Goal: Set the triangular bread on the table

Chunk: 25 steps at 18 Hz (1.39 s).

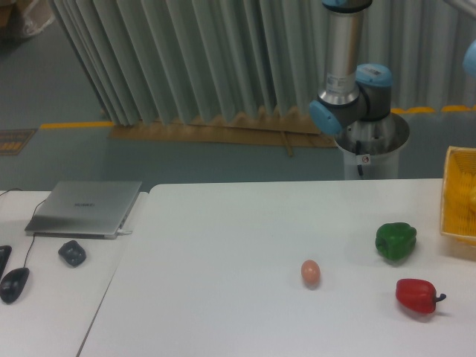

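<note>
Basket [460, 195] yellow, right table [223, 245] edge | contents unclear

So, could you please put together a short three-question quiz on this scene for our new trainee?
1. True or false: the egg lies on the table, left of both peppers.
2. Which pepper is nearer the yellow basket? A) the green pepper B) the red pepper
3. Fill in: the grey laptop on the side desk is ____ (open/closed).

Key: 1 true. 2 A. 3 closed.

Note for the trainee: neither the gripper nor the bread shows in this view.
</note>
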Available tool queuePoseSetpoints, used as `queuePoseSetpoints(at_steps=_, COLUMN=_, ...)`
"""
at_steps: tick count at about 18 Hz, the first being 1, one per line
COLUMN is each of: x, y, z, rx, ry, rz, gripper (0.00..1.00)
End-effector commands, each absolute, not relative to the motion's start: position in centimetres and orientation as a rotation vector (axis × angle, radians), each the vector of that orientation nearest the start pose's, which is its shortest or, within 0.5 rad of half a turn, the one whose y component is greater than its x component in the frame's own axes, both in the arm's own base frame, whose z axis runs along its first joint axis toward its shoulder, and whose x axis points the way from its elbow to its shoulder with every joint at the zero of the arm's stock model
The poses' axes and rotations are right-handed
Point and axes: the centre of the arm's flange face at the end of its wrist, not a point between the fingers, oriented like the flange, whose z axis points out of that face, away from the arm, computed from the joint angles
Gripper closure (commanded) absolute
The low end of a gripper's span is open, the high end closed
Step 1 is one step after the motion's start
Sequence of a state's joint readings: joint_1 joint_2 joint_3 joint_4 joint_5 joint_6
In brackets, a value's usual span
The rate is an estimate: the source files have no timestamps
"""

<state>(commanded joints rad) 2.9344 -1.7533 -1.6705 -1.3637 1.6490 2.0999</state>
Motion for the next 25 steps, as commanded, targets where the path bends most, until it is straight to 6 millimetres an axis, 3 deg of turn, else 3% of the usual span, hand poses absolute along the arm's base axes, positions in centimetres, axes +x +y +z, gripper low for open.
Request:
queuePoseSetpoints(at_steps=7, x=-54.1, y=21.0, z=34.5, rx=-2.908, ry=1.350, rz=-0.079, gripper=0.00)
queuePoseSetpoints(at_steps=13, x=-55.8, y=21.0, z=33.2, rx=-2.901, ry=1.382, rz=-0.010, gripper=0.00)
queuePoseSetpoints(at_steps=18, x=-56.0, y=20.7, z=32.4, rx=-2.868, ry=1.443, rz=-0.017, gripper=0.00)
queuePoseSetpoints(at_steps=20, x=-56.2, y=20.5, z=31.1, rx=-2.871, ry=1.441, rz=-0.062, gripper=0.00)
queuePoseSetpoints(at_steps=21, x=-56.1, y=19.8, z=29.7, rx=-2.877, ry=1.424, rz=-0.111, gripper=0.00)
queuePoseSetpoints(at_steps=23, x=-56.7, y=18.3, z=29.5, rx=-2.888, ry=1.389, rz=-0.118, gripper=0.00)
queuePoseSetpoints(at_steps=25, x=-56.6, y=18.2, z=29.2, rx=-2.887, ry=1.386, rz=-0.128, gripper=0.00)
